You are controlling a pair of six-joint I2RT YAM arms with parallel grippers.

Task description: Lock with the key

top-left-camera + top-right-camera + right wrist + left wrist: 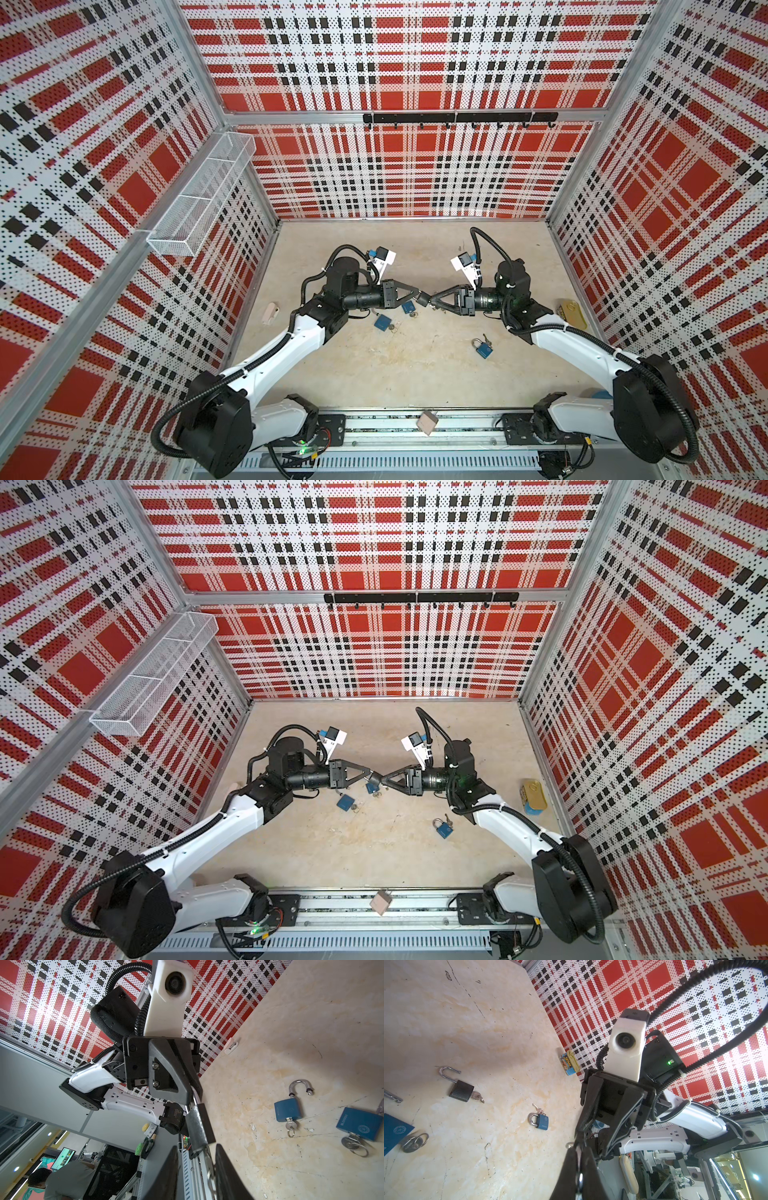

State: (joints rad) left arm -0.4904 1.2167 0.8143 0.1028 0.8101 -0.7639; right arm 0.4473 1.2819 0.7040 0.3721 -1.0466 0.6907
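Left gripper [192, 1095] clenched on the silver shackle [195, 1098] of the black padlock [199, 1126], which hangs tilted in mid-air between the two arms, above the table [415, 374]. Body matte black and boxy. The key [209, 1164] sticks out of its underside. We cannot tell if the shackle is latched, since the fingers cover it.

Right gripper [197, 1153] straddles the key, jaws apart, with a gap showing on one side.

On the table we note an open blue padlock [287, 1109] and a larger blue padlock [359, 1124], both keyed. A small blue padlock [482, 348] lies farther off.

Wire basket [199, 195] on the left wall has three compartments in a row. Spam tin [570, 1062] by the right wall — lid on.
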